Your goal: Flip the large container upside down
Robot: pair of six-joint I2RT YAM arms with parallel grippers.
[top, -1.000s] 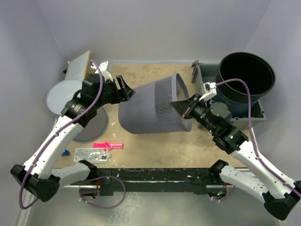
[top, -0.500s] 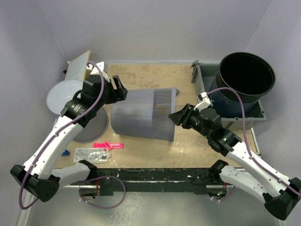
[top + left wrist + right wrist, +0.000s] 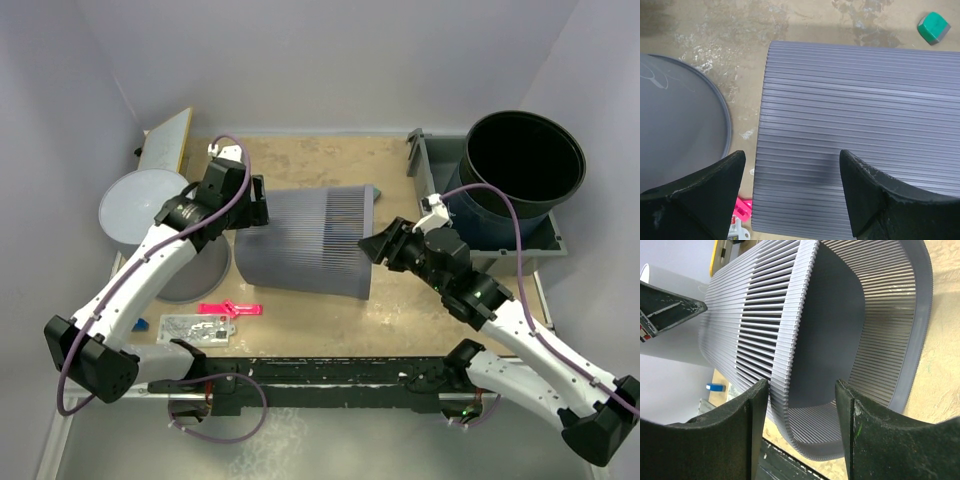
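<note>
1. Two arms flank the large container (image 3: 305,242), which lies on its side in the middle of the table (image 3: 330,165); its base points toward the left arm and its open mouth toward the right arm.
2. Left gripper (image 3: 792,159) hovers over the ribbed wall near the base end with its jaws spread wide and nothing between them; right gripper (image 3: 801,385) sits at the mouth, jaws apart, with the near rim wall in the gap but not pinched.
3. Half the turn looks left to do, I'd say: the mouth has to go from sideways to flat on the table.
4. To do it well, the right jaws should probably close squarely on the rim wall, not on the rib tips, while the left arm lifts and steadies the base end so the tub swings over rather than rolls.
5. A round, ribbed side like that could roll off toward the front or the back if pushed off-centre.
6. Around it: a black bucket (image 3: 522,165) stands in a grey tray (image 3: 548,245) behind the right arm and limits its room; a small green block (image 3: 935,27) lies near the far rim; a round grey lid (image 3: 135,205) sits beside the base end; a pink tool (image 3: 230,309) lies in front.
</note>
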